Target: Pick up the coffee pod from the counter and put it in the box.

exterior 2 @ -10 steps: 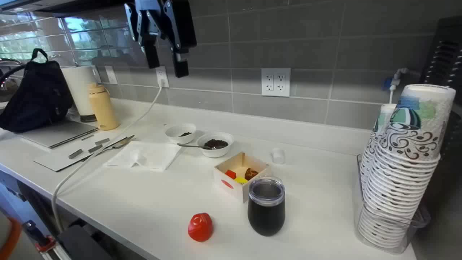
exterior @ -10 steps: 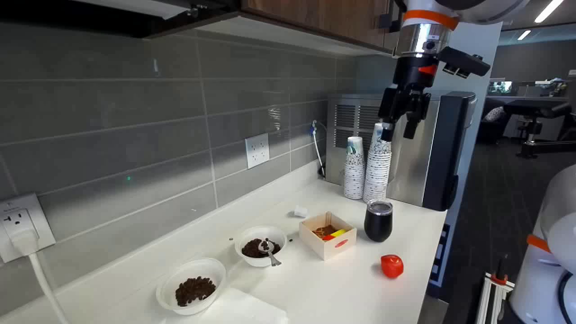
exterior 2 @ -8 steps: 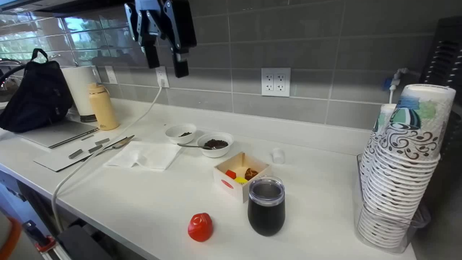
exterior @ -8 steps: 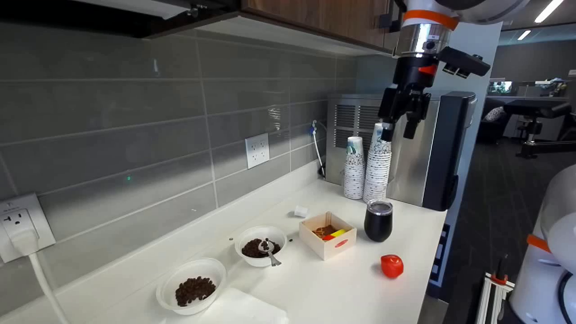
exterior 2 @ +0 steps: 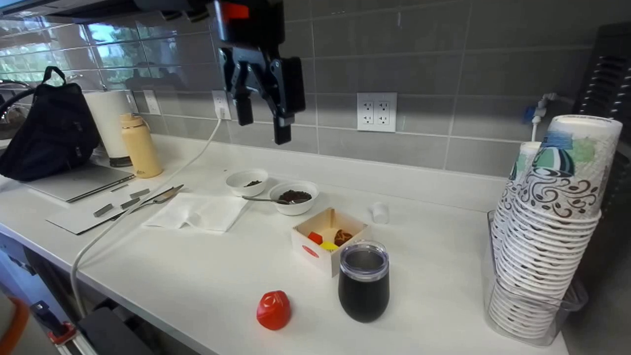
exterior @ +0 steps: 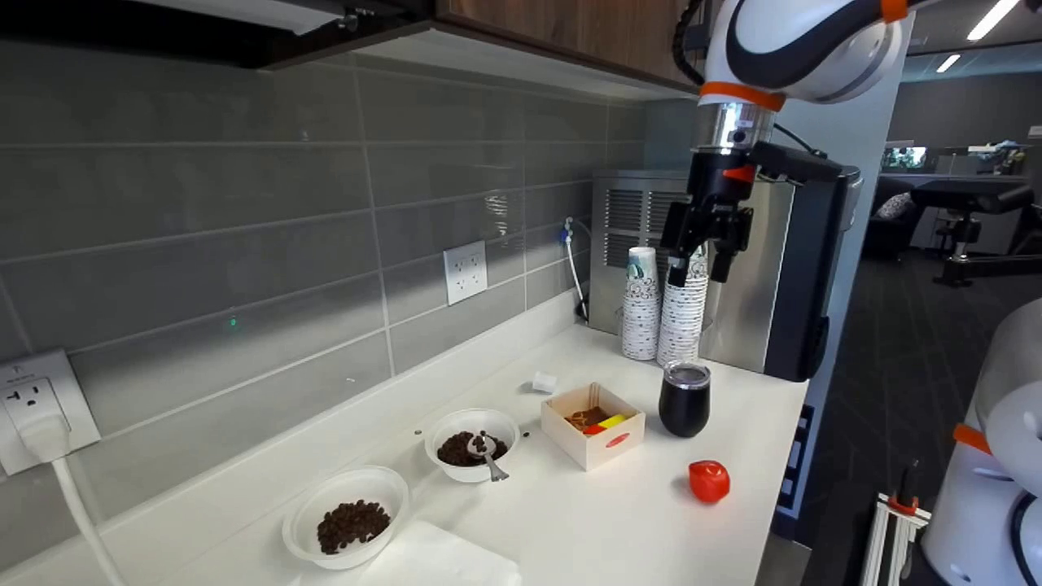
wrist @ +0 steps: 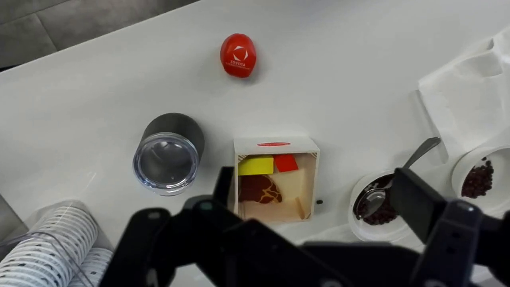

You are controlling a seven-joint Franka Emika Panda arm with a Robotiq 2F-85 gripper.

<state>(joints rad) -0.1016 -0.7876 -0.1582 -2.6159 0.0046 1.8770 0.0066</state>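
Two white bowls (exterior: 379,483) of dark brown bits (exterior: 352,525) stood toward the lower left of an exterior view, a spoon (exterior: 487,453) in the right-hand one; the coffee pod (exterior: 544,382), small and white, lay on the counter (exterior: 602,521) near mid-frame, just outside the box (exterior: 602,448), up and left of it; a black tumbler (exterior: 684,405) stood to the right; above it in the frame hung the gripper (exterior: 698,274), jaws spread apart; a red ball (exterior: 709,481) sat at lower right.
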